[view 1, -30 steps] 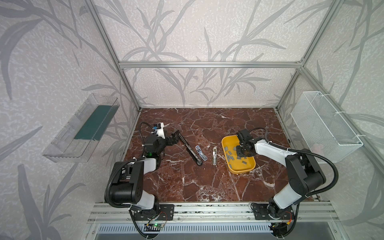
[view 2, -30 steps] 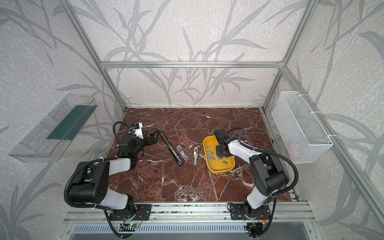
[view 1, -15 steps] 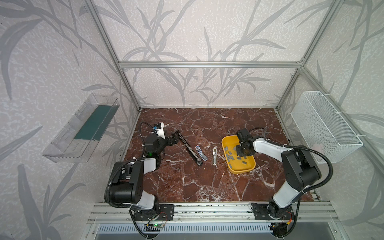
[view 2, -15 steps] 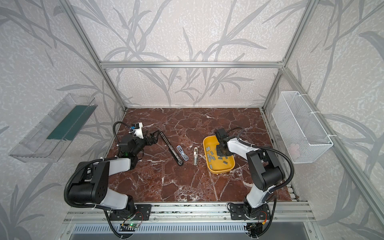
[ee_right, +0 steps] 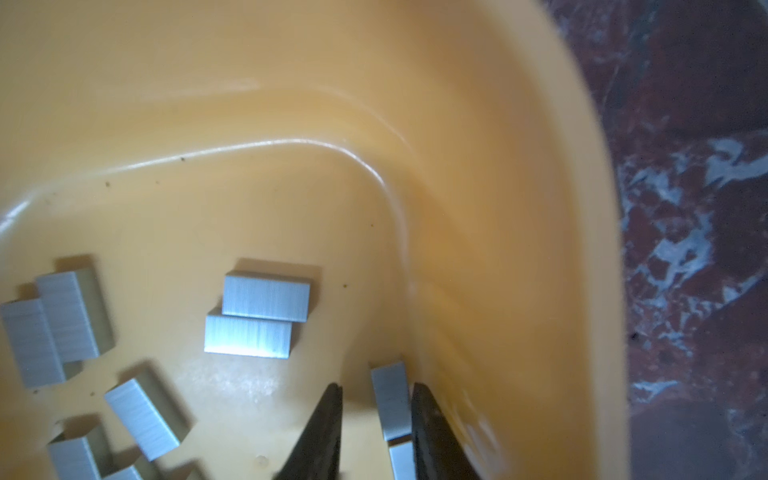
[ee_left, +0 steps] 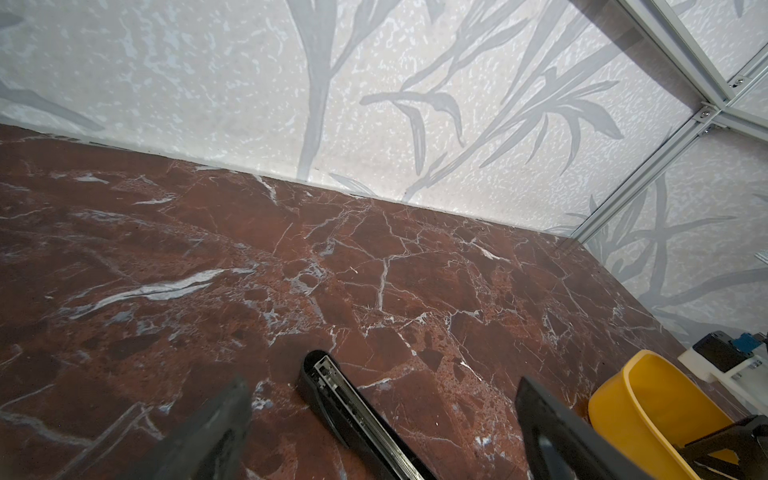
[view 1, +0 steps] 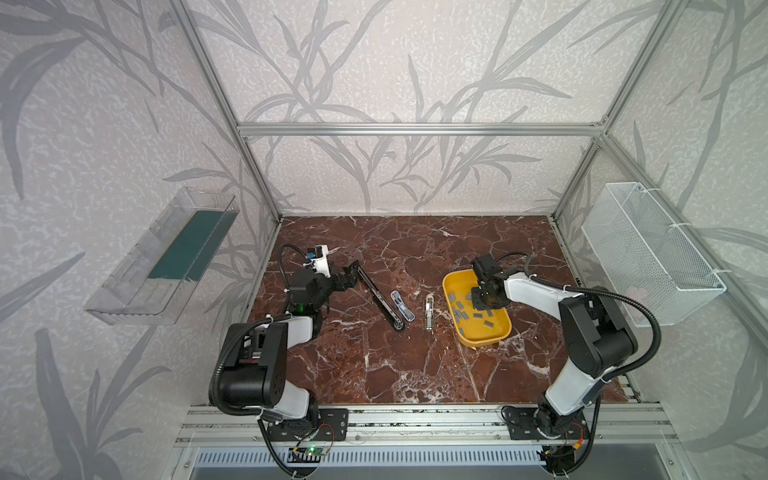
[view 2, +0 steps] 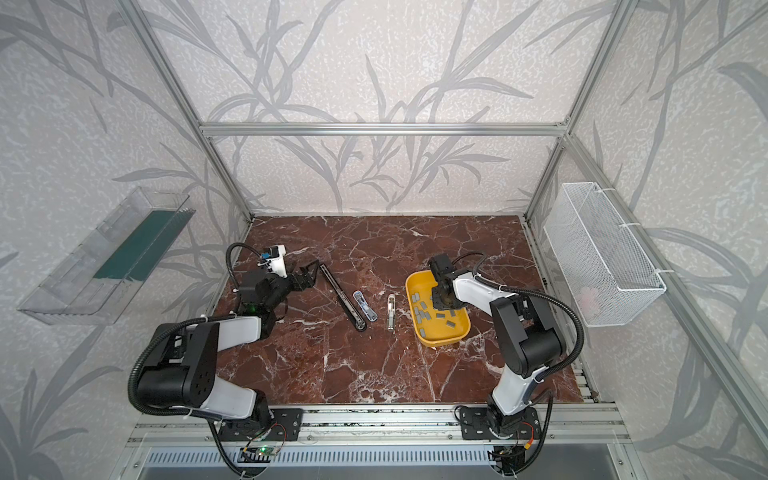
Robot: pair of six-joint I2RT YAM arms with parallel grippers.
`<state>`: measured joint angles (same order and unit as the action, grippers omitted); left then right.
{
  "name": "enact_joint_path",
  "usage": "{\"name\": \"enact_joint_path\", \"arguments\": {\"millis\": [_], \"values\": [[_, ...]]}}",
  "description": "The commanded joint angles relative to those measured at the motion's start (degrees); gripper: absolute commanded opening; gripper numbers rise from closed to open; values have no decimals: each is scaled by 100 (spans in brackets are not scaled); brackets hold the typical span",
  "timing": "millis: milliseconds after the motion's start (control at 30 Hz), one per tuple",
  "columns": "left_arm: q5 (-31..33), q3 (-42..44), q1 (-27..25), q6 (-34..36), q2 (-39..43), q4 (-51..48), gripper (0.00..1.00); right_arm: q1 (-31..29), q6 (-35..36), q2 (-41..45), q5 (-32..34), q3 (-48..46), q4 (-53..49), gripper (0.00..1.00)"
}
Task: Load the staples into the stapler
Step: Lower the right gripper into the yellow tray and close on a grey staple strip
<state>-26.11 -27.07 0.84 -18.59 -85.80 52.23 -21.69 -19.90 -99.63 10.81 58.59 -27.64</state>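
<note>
Left fingers spread wide either side of the end of the black stapler on the desk. Staples lie scattered in the yellow tray; right fingers stand narrowly apart around one strip, a gap on one side.

- No text, label, brand, number or sign can be read in any view.
- Staples: plain brushed metal in the right wrist view, no stamp legible.
- Yellow tray, at 3 o'clock on the tabletop: plain walls, no lettering legible.
- Black stapler, at 9 o'clock: only a bare metal rail in the left wrist view; too small in both top views to read.
</note>
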Motion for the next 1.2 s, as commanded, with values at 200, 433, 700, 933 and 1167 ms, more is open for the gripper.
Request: {"name": "enact_joint_path", "arguments": {"millis": [200,433,700,933,1167], "values": [[-105,-108,-24,40,-16,174,99,16,-37,-273,38,270,-240,33],[-105,-76,-26,31,-3,213,99,17,-52,-393,-202,271,-243,31],[-98,-69,-30,23,0,227,99,18,-96,-338,-151,205,-236,25],[-113,-69,-24,13,-6,256,99,25,-110,-346,-150,183,-250,25],[-121,-53,-23,13,-2,271,99,162,-193,-320,-214,180,-200,24]]}}
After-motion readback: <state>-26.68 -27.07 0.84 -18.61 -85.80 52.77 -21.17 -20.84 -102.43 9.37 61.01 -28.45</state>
